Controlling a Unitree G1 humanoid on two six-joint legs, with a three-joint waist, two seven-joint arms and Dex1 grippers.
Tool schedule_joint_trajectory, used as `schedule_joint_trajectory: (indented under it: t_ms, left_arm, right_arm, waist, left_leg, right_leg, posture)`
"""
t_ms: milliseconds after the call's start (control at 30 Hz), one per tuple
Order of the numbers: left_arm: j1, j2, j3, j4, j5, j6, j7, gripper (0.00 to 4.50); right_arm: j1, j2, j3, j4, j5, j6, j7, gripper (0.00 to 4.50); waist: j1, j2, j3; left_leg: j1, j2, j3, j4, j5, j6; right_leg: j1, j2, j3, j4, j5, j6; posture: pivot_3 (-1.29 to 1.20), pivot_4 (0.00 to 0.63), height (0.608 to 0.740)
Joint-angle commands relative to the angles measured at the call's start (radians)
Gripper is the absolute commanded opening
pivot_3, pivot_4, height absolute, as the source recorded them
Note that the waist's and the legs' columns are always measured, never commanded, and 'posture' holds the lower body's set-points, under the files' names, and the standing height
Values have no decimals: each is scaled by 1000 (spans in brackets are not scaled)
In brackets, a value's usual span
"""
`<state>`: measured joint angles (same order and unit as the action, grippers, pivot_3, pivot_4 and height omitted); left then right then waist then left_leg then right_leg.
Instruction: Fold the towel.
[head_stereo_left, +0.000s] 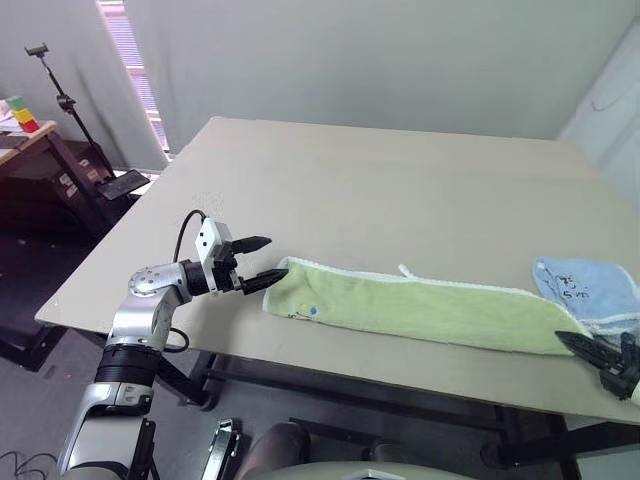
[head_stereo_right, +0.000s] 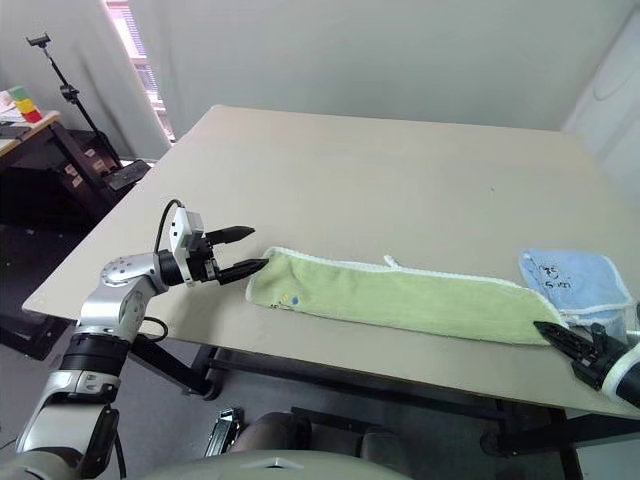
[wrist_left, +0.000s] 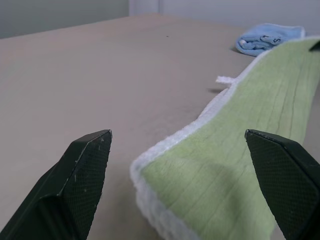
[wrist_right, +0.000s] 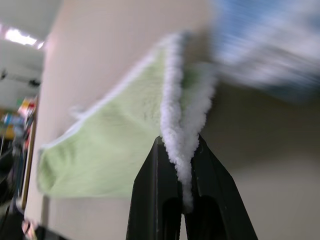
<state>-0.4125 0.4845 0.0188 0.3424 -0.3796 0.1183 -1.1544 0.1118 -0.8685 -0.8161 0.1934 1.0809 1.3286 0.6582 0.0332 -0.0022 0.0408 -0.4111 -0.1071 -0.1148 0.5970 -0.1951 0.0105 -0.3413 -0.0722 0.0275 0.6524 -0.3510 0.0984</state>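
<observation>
Beige and bare over most of its top, one big table (head_stereo_left: 400, 180) takes up the middle of the room, with all the far half and the back corners free for moving. Along the near edge lies one towel (head_stereo_left: 420, 305), light green terry with white stitched edging, folded into a long narrow strip that runs from the robot's left to its right, a little way in from the table's front edge. A small white loop (head_stereo_left: 405, 271) sticks out from its far long side, and a tiny blue and yellow motif (head_stereo_left: 311, 311) sits near its left end; too small to read. Just beyond the towel's right end, near the right edge of the table, lies one smaller light blue cloth (head_stereo_left: 590, 285), bunched, with some dark scribbled marks I cannot make out.

Two grippers are at work. At the strip's left end, the left gripper (head_stereo_left: 262, 262) has its black fingers spread wide apart, level, one on each side of the towel's corner. Over at the right end, the right gripper (wrist_right: 183, 165) is pinched together on the towel's white edging.
</observation>
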Motion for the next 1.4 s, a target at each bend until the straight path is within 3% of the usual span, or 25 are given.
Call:
schedule_joint_trajectory:
  t_ms: [33,333,833,1400]
  left_arm:
    - [-35,5,10,-11,1,-18,-4,4500]
    - [-13,15,13,-32,2,-16,-1,4500]
    - [0,8,12,-47,5,-23,19,4500]
    - [29,21,15,-84,7,-16,41,4500]
  right_arm:
    - [-40,-45,36,-170,40,4,48,30]
    - [-108,-89,231,-428,13,-70,135,30]
    - [-321,44,735,-466,-199,-229,162,30]
    - [-381,149,910,-397,-401,-347,183,30]
  waist:
    - [-2,0,0]
    - [6,-1,0]
    - [5,-1,0]
    - [4,-1,0]
  left_leg:
    - [0,0,0,0,0,0]
    - [-1,0,0,0,0,0]
    - [-2,0,0,0,0,-1]
    - [-10,0,0,4,3,-4]
  right_leg:
    - [0,0,0,0,0,0]
    - [-1,0,0,-2,2,4]
    - [-3,0,0,-2,2,4]
    - [-16,0,0,11,5,8]
  posture:
    - [0,0,740]
    - [0,0,740]
    - [0,0,740]
    - [0,0,740]
